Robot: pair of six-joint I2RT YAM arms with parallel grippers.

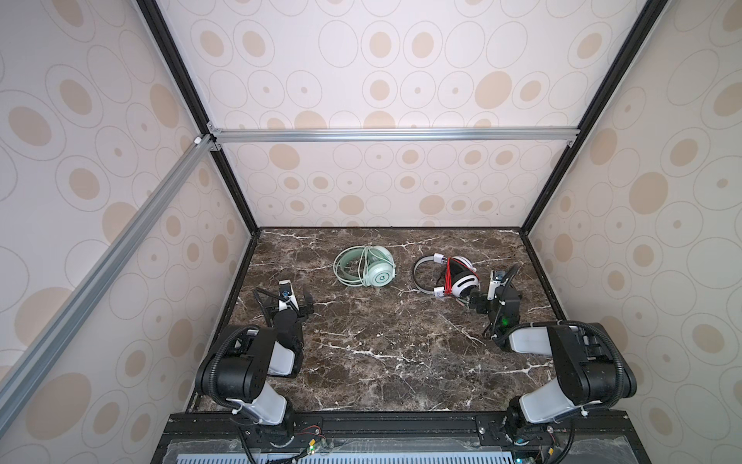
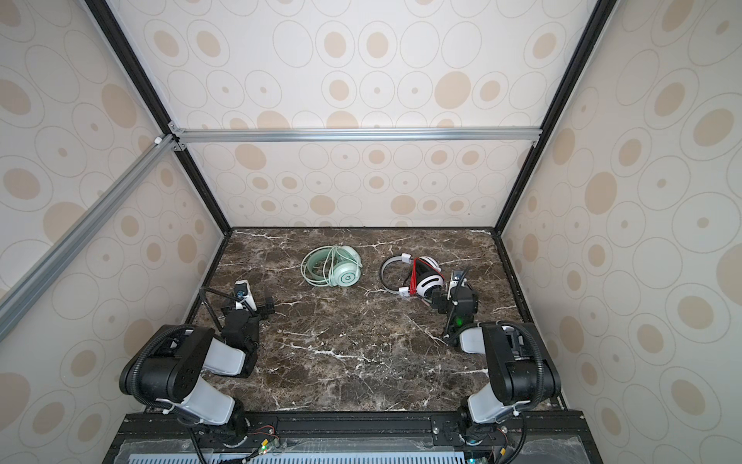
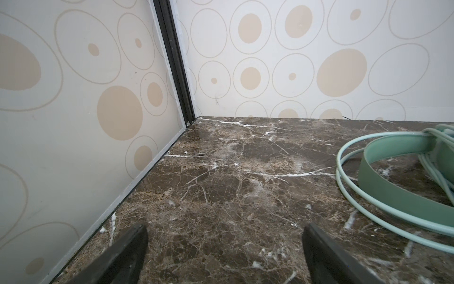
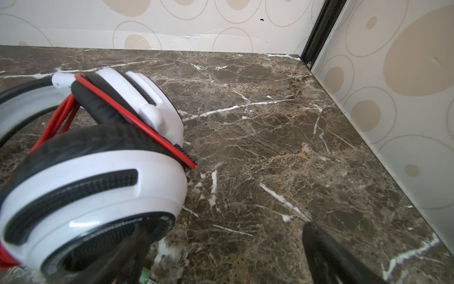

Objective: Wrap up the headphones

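Note:
Two headphones lie at the back of the marble table [image 1: 381, 353]. The mint-green pair [image 1: 365, 267] [image 2: 333, 268] rests flat, its pale cable [image 3: 344, 177] looped round the band. To its right is the white-and-black pair [image 1: 451, 277] [image 2: 419, 277] [image 4: 98, 186], with a red cable [image 4: 137, 120] strung across the ear cups. My left gripper [image 1: 291, 302] [image 2: 249, 307] [image 3: 224, 236] is open over bare marble, left of the green pair. My right gripper [image 1: 492, 296] [image 2: 453, 299] [image 4: 223, 233] is open, one finger close beside the near ear cup, nothing between the fingers.
Patterned walls [image 1: 401, 189] close the table at the back and on both sides, with black frame posts [image 3: 177, 73] [image 4: 317, 32] in the far corners. A small green plug tip [image 4: 145, 273] lies by my right gripper's finger. Both arm bases stand at the front edge.

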